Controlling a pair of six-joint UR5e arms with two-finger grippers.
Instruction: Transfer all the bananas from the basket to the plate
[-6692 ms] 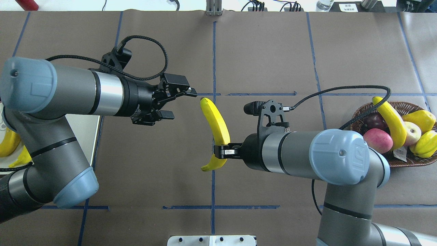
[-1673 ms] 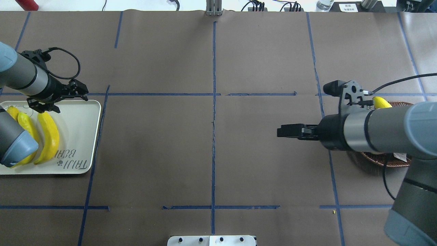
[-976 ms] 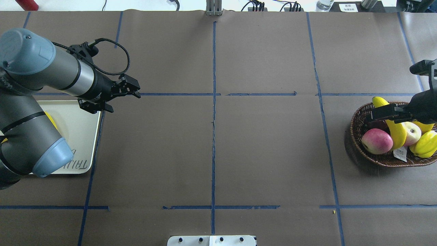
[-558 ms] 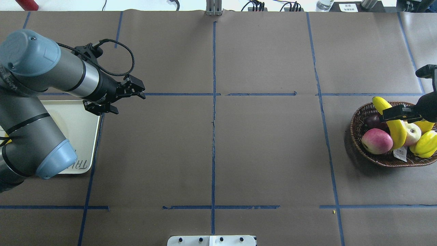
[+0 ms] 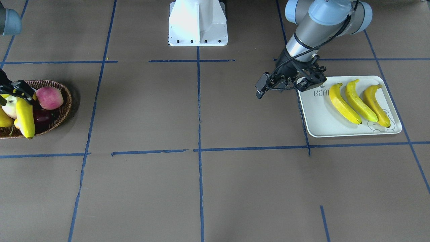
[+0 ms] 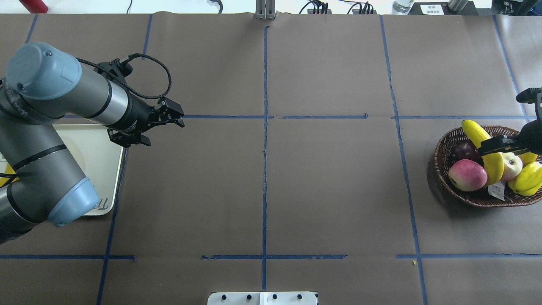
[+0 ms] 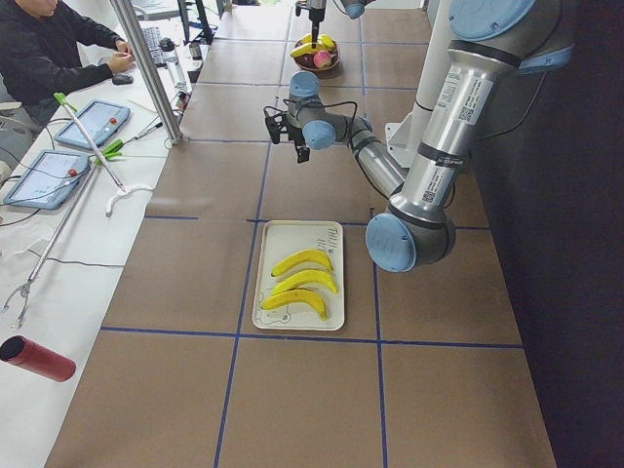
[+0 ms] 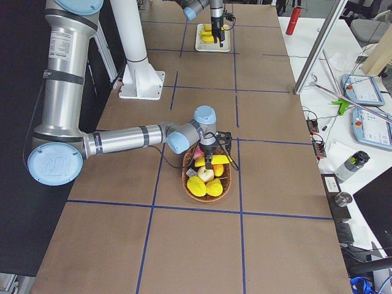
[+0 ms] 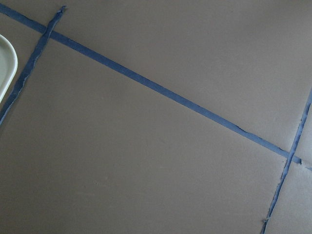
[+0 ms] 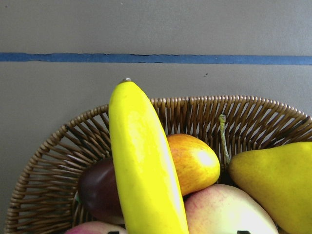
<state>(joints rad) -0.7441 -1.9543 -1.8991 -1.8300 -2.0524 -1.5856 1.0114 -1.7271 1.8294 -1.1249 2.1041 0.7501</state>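
Note:
Three bananas [image 5: 360, 101] lie side by side on the pale plate [image 5: 319, 117], and they also show in the exterior left view [image 7: 302, 283]. A fourth banana [image 6: 491, 167] lies across the fruit in the wicker basket [image 6: 440, 163] at the far right. My right gripper [image 6: 497, 146] hangs just over this banana [image 10: 146, 165], jaws open on either side of it. My left gripper [image 6: 165, 134] is open and empty, above the table just right of the plate [image 6: 97, 156]. In the overhead view my left arm hides the bananas on the plate.
The basket [image 5: 65, 101] also holds pink-red apples [image 6: 468, 174], a dark plum [image 6: 465, 149] and short yellow fruit [image 6: 527, 178]. The robot's white base [image 5: 198, 23] stands at the table's near edge. Blue tape lines cross the brown table.
The handed-over banana now lies on the plate. My left gripper has moved right, off the plate. My right gripper has gone back to the basket and come down over the banana there.

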